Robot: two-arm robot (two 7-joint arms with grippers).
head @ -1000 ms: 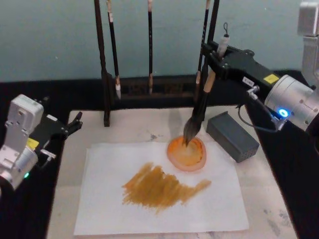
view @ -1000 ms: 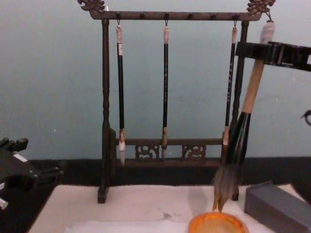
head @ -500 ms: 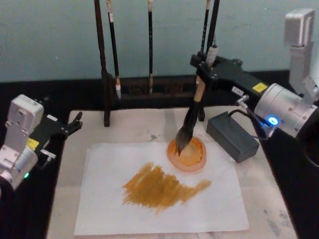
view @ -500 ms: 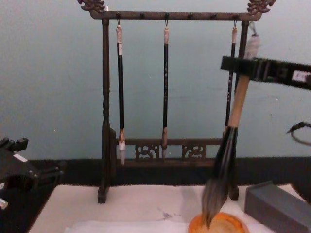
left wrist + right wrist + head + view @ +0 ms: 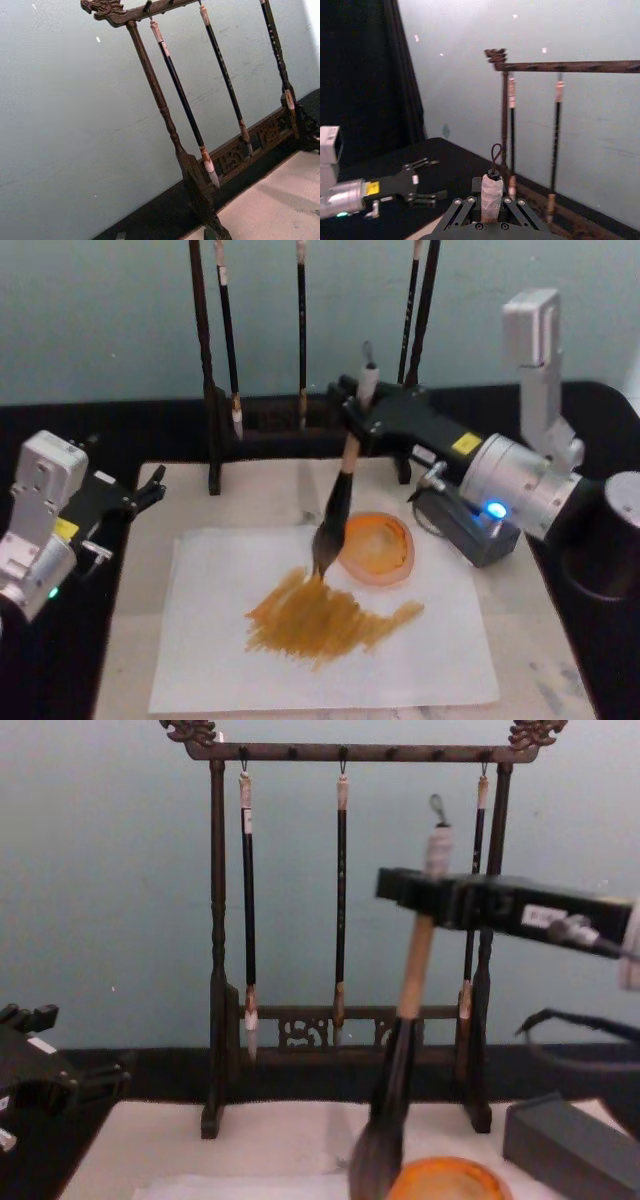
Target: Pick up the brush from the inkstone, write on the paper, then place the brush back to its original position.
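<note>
Pincer on right arm (image 5: 362, 422) grips the brush (image 5: 341, 490), bristles (image 5: 323, 548) touching the paper (image 5: 205, 640); left pincer (image 5: 150, 486) sits open, parked.

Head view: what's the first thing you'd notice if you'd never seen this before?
The big brush, held tilted by the right claw, with its bushy tip at the top edge of a large orange-brown smear on the white paper. Next comes the bright orange dish just right of the brush tip, then the dark wooden rack of thin hanging brushes behind. The left claw sits parked and open at the left.
</note>
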